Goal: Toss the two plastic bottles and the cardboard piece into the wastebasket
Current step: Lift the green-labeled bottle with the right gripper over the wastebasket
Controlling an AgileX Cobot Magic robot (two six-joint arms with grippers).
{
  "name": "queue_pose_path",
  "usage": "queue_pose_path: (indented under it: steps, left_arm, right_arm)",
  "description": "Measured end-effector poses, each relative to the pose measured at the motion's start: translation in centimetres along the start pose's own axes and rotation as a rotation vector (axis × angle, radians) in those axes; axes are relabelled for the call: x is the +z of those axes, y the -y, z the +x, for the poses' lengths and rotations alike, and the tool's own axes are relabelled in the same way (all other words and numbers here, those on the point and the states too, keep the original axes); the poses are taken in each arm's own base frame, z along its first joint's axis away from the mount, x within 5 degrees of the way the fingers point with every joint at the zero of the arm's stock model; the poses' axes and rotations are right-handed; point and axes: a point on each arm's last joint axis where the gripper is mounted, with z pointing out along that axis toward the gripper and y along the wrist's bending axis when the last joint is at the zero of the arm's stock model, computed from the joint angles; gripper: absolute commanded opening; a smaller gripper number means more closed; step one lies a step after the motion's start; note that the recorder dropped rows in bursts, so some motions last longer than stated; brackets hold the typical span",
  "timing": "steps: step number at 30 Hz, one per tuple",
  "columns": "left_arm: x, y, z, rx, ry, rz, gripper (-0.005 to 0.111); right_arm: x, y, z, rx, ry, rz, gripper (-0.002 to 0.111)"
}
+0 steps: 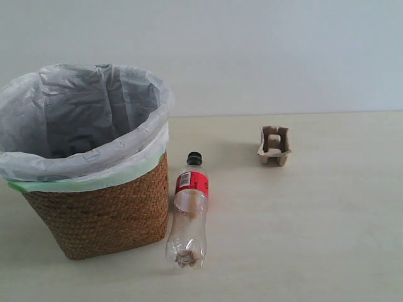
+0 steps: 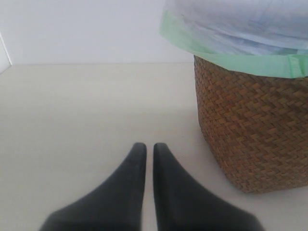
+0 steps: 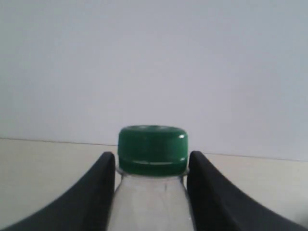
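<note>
The wicker wastebasket (image 1: 101, 214) with its white bag stands at the left; its wall also fills one side of the left wrist view (image 2: 255, 134). The red-label bottle (image 1: 187, 211) with a black cap lies on the table right beside the basket. The cardboard piece (image 1: 274, 146) sits farther back to the right. In the right wrist view my right gripper (image 3: 152, 161) is shut on the neck of the green-cap bottle (image 3: 152, 149), just under the cap. My left gripper (image 2: 149, 149) is shut and holds nothing, low over the table beside the basket. Neither gripper shows in the exterior view.
The pale table (image 1: 315, 239) runs back to a plain white wall (image 1: 283, 50). The basket is the only tall thing on it.
</note>
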Motion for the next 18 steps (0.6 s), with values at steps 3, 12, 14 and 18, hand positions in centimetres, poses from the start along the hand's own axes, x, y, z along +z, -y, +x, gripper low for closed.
queue_pose_path:
  steps: [3,12,14,18]
  left_arm:
    - [0.0,0.0,0.0,0.000,0.000,0.000,0.005]
    - [0.0,0.0,0.0,0.000,0.000,0.000,0.005]
    - [0.0,0.0,0.0,0.000,0.000,0.000,0.005]
    - [0.0,0.0,0.0,0.000,0.000,0.000,0.005]
  right_arm:
    - [0.5,-0.8,0.2,0.132,-0.017,-0.058,0.000]
    - [-0.5,-10.3,-3.3,0.816,0.011,-0.650,0.028]
    - [-2.7,-12.5,-5.9,0.870,0.108,-0.789,0.066]
    - [-7.2,-16.4,-10.6,0.901,0.212,-1.019,0.099]
